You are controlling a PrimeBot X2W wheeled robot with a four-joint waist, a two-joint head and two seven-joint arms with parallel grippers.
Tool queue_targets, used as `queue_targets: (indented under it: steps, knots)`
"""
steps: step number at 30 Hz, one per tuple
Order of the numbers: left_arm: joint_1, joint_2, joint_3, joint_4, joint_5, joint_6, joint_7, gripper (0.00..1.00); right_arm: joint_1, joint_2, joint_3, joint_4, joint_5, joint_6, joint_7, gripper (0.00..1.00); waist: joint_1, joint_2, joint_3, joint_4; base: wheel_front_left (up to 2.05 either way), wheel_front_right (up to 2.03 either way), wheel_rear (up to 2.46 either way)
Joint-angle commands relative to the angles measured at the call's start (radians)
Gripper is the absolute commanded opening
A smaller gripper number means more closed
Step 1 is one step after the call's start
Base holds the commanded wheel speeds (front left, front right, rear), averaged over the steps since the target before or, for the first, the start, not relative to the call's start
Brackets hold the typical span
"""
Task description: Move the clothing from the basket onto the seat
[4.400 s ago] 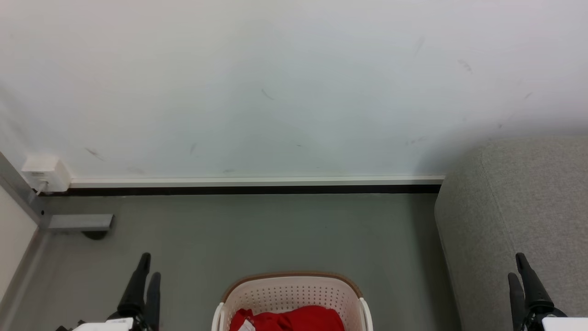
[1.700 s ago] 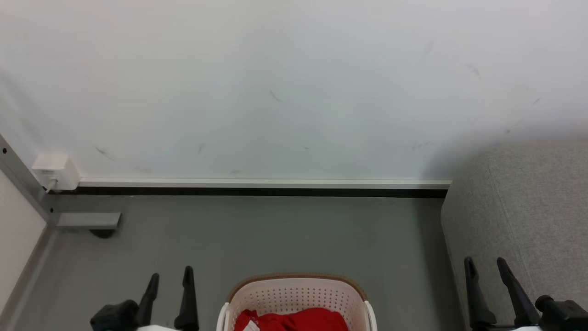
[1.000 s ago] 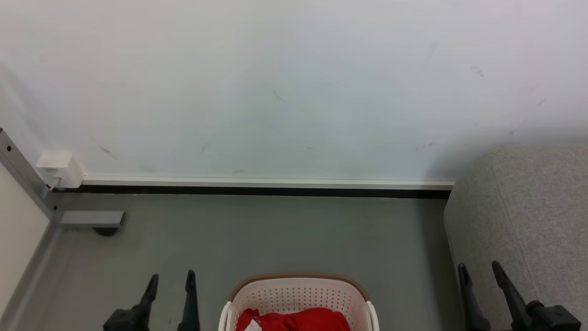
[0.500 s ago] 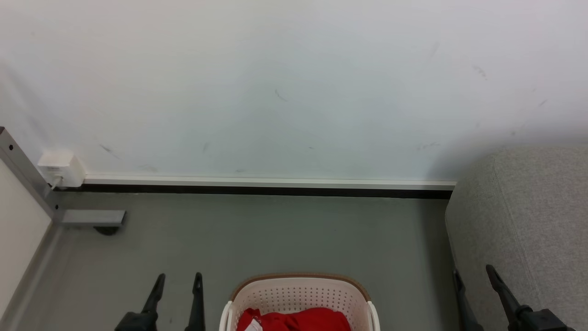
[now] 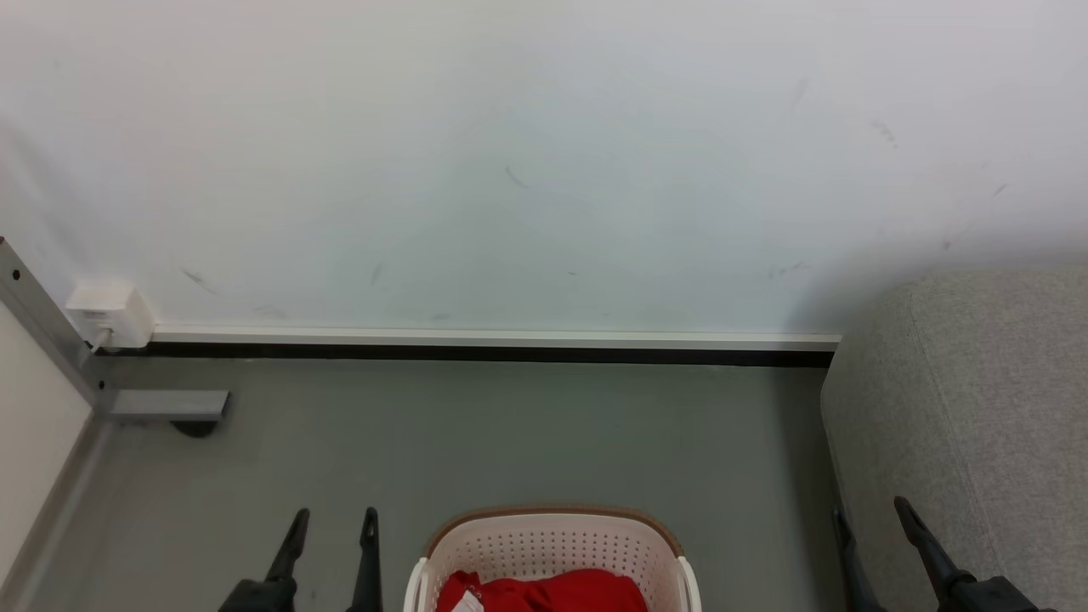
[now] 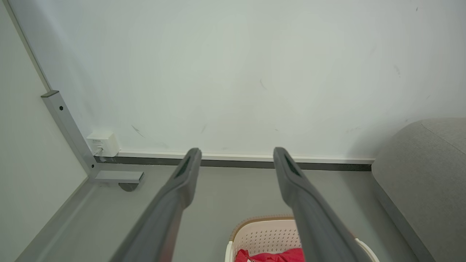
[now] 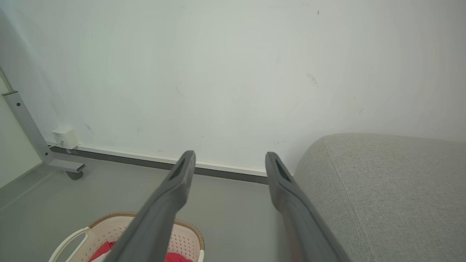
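Observation:
The cream-white basket point(image 5: 552, 544) with its brown rim stands on the grey floor at the bottom middle of the head view; it also appears low in the left wrist view as the basket point(image 6: 265, 236) and in the right wrist view as the basket point(image 7: 120, 229). Red clothing point(image 5: 552, 593) lies bunched inside it. The light-grey seat point(image 5: 977, 399) fills the right side. My left gripper point(image 5: 334, 517) is open to the left of the basket, empty. My right gripper point(image 5: 869, 510) is open in front of the seat's side, empty.
A white wall with a dark baseboard point(image 5: 484, 350) runs behind the floor. A grey metal frame leg with a foot point(image 5: 166, 406) and a white wall socket point(image 5: 106, 310) sit at the far left. Bare grey floor point(image 5: 510, 433) lies between basket and wall.
Both grippers have sunk toward the bottom edge of the head view and drifted slightly inward. The basket and clothing are unmoved.

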Motion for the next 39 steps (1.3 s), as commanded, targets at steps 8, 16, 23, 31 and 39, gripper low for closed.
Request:
queue_targets:
  steps: [8, 16, 23, 31, 39]
  knots:
    - [0.010, -0.001, 0.008, 0.009, -0.002, -0.010, -0.001, 1.00, 0.004, -0.007, -0.004, 0.009, 0.006, -0.002, -0.001, 1.00, 0.0000, 0.0000, -0.001, -0.003, 0.00, 0.00, 0.00]
    - [0.008, -0.003, 0.008, 0.010, -0.003, -0.013, -0.001, 1.00, -0.008, -0.007, 0.000, 0.000, 0.004, -0.002, -0.001, 1.00, 0.0000, 0.0000, 0.015, -0.019, 0.00, 0.00, 0.00]
    - [-0.022, -0.004, 0.009, 0.006, 0.009, -0.021, -0.001, 1.00, -0.028, -0.006, -0.004, -0.017, 0.007, -0.002, -0.001, 1.00, 0.0000, 0.0000, 0.064, -0.050, 0.00, 0.00, 0.00]
    - [-0.094, 0.001, -0.015, 0.030, 0.038, -0.057, -0.001, 1.00, -0.071, -0.006, -0.009, -0.057, 0.012, -0.002, -0.001, 1.00, 0.0000, 0.0000, 0.169, -0.086, 0.00, 0.00, 0.00]
    - [-0.224, 0.019, -0.065, 0.119, 0.071, -0.107, -0.001, 1.00, -0.146, -0.006, -0.007, -0.096, 0.017, -0.002, 0.000, 1.00, 0.0000, 0.0000, 0.310, -0.107, 0.00, 0.00, 0.00]
